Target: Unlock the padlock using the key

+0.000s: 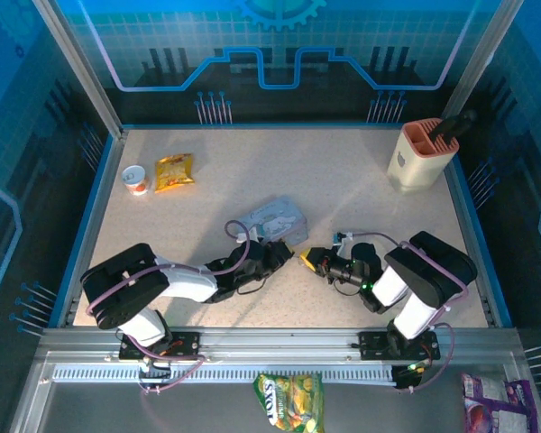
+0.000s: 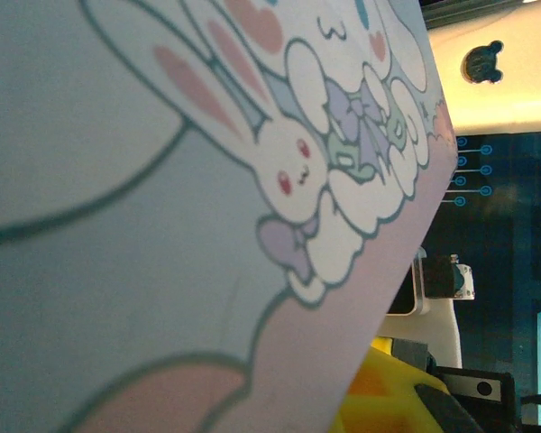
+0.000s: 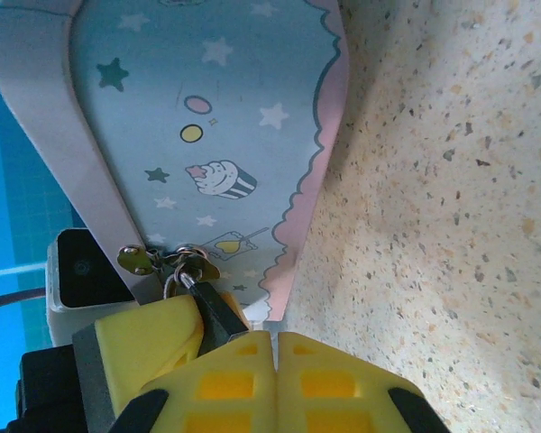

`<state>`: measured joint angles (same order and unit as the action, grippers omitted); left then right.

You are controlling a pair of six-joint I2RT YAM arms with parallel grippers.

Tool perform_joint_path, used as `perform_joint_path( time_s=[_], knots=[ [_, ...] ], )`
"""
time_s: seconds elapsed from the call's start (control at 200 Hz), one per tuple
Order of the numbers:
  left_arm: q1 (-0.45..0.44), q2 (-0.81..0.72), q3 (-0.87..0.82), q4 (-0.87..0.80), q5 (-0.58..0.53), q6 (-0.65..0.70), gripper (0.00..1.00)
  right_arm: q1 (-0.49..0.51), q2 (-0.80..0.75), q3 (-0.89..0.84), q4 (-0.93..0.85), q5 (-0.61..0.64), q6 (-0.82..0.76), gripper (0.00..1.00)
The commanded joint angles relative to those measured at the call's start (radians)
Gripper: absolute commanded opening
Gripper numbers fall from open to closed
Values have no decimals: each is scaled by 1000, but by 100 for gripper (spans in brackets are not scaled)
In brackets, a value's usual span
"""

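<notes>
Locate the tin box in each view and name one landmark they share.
Top external: tin box at mid-table, just beyond both arms' tips.
Left wrist: left and centre, close up, bunny print.
Right wrist: upper left, star and cupcake print.
Shared landmark: its pink scalloped border, in both wrist views.

The right pincer (image 3: 275, 341) has fingers of yellow plastic, matt and moulded with shallow square pockets, backed by black plastic. Just beyond its tips the tin (image 3: 207, 117) shows a smooth printed face with a soft satin sheen and a plain grey rim that looks like bare metal. At that rim, just left of the tips, a small hasp (image 3: 137, 260) looks brassy and polished. The padlock (image 3: 191, 281) at it has a thin, bright, silvery metal loop. To the pincer's right the surface (image 3: 433, 180) is pale, speckled like stone, matt and finely grainy.
</notes>
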<state>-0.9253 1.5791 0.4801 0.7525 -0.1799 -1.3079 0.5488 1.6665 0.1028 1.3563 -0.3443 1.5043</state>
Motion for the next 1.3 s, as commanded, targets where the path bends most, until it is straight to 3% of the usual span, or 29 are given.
perform_joint_path(
  time_s=[0.0, 0.81, 1.296],
  knots=[
    [-49, -4, 84, 172, 129, -18, 0, 77, -31, 18, 55, -33, 4, 0],
    [-50, 6, 115, 156, 147, -28, 0, 210, -186, 1, -112, 183, 41, 0],
    [-124, -34, 122, 86, 139, -24, 0, 142, -483, 81, -548, 174, -100, 0]
  ],
)
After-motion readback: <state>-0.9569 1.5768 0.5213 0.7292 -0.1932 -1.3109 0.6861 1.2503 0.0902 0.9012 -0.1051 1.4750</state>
